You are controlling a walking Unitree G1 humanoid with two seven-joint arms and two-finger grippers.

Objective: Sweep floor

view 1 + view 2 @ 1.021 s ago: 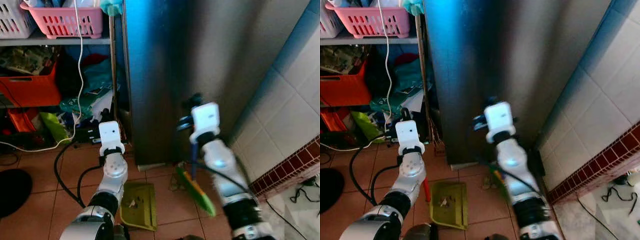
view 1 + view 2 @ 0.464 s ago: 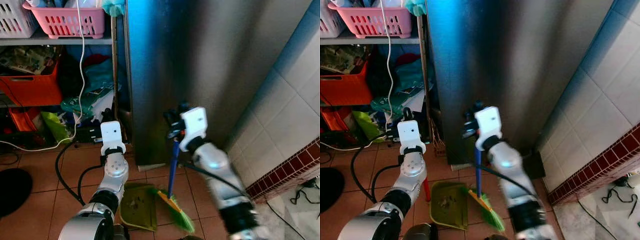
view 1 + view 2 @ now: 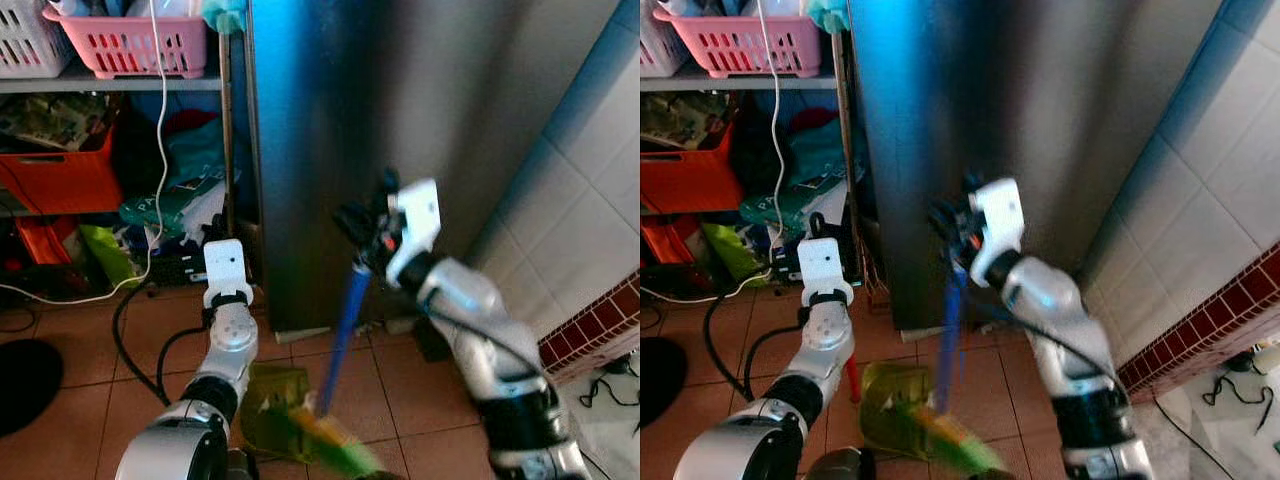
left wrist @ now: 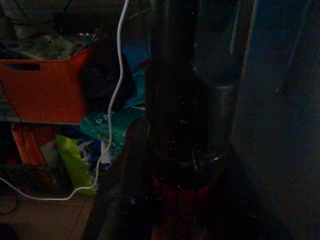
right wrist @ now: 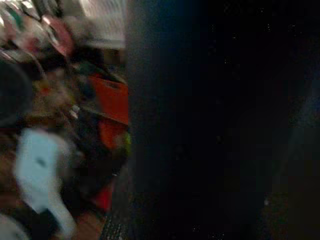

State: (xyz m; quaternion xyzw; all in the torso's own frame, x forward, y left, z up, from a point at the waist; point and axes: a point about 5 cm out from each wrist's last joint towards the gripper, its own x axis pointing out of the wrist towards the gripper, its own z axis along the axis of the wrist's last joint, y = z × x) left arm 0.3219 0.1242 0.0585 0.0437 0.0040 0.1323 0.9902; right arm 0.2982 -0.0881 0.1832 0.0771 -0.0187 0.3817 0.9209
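Observation:
My right gripper [image 3: 362,226] is shut on the blue broom handle [image 3: 343,325], held up in front of the dark cabinet. The handle slants down and to the left to the green and yellow broom head [image 3: 330,455], which is blurred and lies at the front edge of the yellow-green dustpan [image 3: 885,410]. Some debris lies in the dustpan. My left arm reaches forward with its wrist [image 3: 225,272] above the dustpan. The left wrist view is dark, with the fingers closed round the dustpan's upright handle [image 4: 180,150], red lower down [image 3: 853,380].
A tall dark metal cabinet [image 3: 400,120] stands straight ahead, with a tiled wall [image 3: 590,200] and red brick ledge on the right. On the left, shelves hold a pink basket [image 3: 125,45], an orange crate [image 3: 55,170] and bags. Black and white cables [image 3: 125,330] cross the floor tiles.
My right gripper has risen slightly and turned, tilting the broom. The broom head has swept left across the floor from just right of the dustpan up to it. The left arm has barely moved.

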